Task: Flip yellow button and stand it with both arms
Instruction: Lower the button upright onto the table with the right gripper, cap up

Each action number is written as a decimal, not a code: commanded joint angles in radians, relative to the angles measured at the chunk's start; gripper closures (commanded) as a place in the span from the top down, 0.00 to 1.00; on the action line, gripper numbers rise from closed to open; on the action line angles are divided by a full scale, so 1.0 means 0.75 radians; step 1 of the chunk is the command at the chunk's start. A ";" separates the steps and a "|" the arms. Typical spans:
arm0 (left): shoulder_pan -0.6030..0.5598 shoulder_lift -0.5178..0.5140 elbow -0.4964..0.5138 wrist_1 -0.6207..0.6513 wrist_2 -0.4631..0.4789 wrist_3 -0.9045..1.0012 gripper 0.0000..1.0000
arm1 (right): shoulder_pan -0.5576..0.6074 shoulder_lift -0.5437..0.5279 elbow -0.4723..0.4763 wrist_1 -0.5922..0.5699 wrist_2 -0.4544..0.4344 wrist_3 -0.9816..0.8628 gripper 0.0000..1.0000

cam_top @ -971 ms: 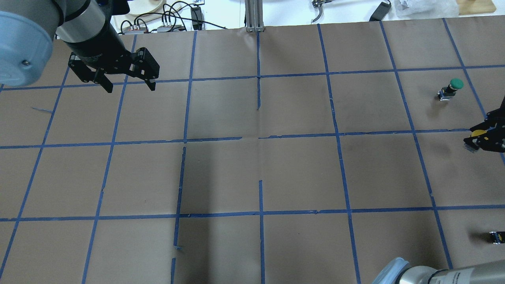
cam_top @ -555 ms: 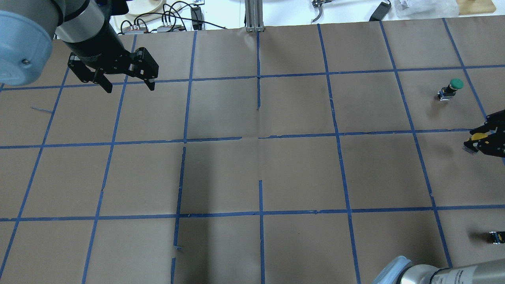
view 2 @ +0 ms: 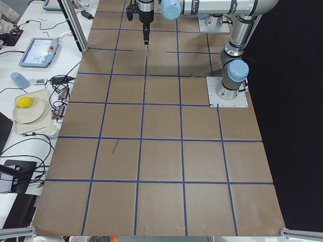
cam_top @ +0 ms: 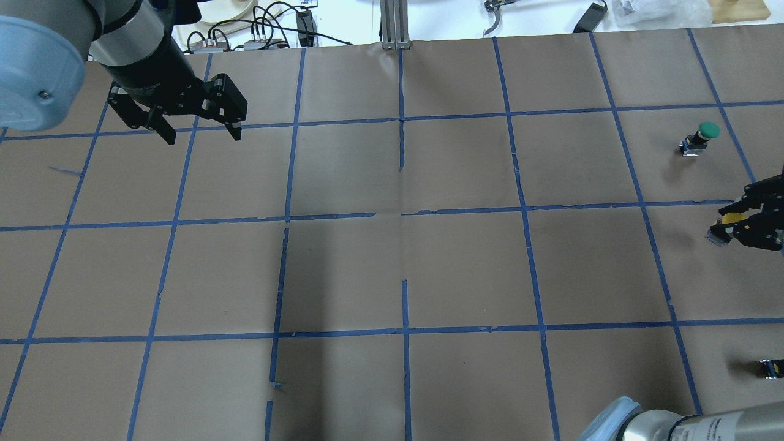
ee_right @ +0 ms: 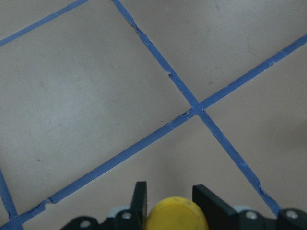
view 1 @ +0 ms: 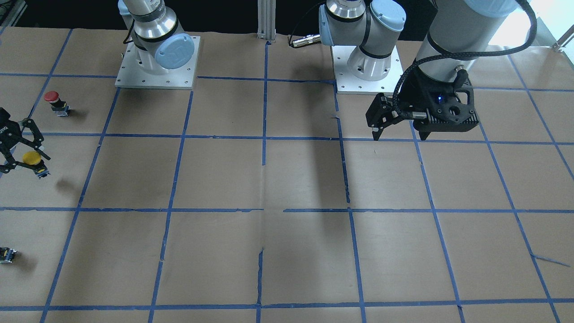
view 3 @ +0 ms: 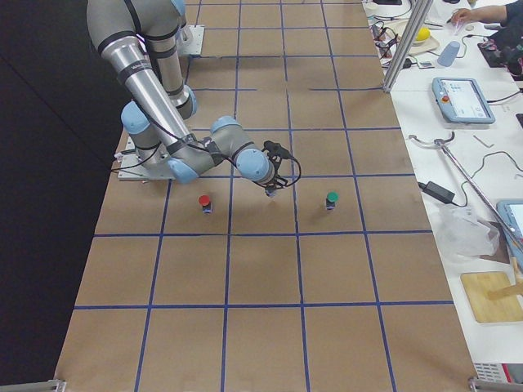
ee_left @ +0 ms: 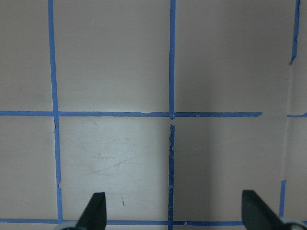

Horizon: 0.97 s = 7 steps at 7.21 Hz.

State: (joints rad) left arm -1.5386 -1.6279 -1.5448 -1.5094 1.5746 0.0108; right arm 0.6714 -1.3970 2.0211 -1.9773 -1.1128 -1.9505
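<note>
Right wrist-mounted view shows what the wider cameras barely resolve: the yellow button's (ee_right: 175, 214) round cap sits pinched between the two black fingers (ee_right: 139, 199) of the right end effector (ee_right: 168, 203). In the overhead exterior view the same button (cam_top: 730, 218) is at the counter's (cam_top: 465, 269) far right edge, its grey base angled down-left out of the right end effector (cam_top: 732, 225). A green button (cam_top: 707, 130) stands beyond it. The exterior front-facing view shows a red button (view 1: 52, 96) nearer the robot's base, and the yellow button's shadow lying apart from it. The right arm reaches out low and sideways. The left end effector (cam_top: 202, 136) hangs above its own side, fingers spread wide on nothing.
</note>
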 commanded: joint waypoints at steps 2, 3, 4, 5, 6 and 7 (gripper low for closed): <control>0.000 -0.006 -0.002 0.000 -0.003 0.000 1.00 | -0.061 0.007 0.003 0.008 0.040 -0.030 0.15; 0.000 -0.006 0.000 0.000 -0.005 0.000 1.00 | -0.063 0.046 -0.003 0.006 0.062 -0.030 0.15; 0.000 -0.006 0.000 0.002 -0.027 0.000 1.00 | -0.077 0.079 -0.009 0.006 0.093 -0.030 0.15; 0.000 -0.008 0.000 0.002 -0.040 0.000 1.00 | -0.083 0.105 -0.011 0.006 0.095 -0.030 0.15; 0.000 -0.008 0.000 0.002 -0.040 0.000 1.00 | -0.083 0.110 -0.011 0.006 0.093 -0.028 0.16; 0.000 -0.008 -0.002 0.004 -0.042 0.000 1.00 | -0.085 0.112 -0.011 0.004 0.093 -0.026 0.25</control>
State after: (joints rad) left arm -1.5386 -1.6334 -1.5450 -1.5076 1.5462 0.0107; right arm 0.6098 -1.3193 2.0132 -1.9730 -1.0441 -1.9713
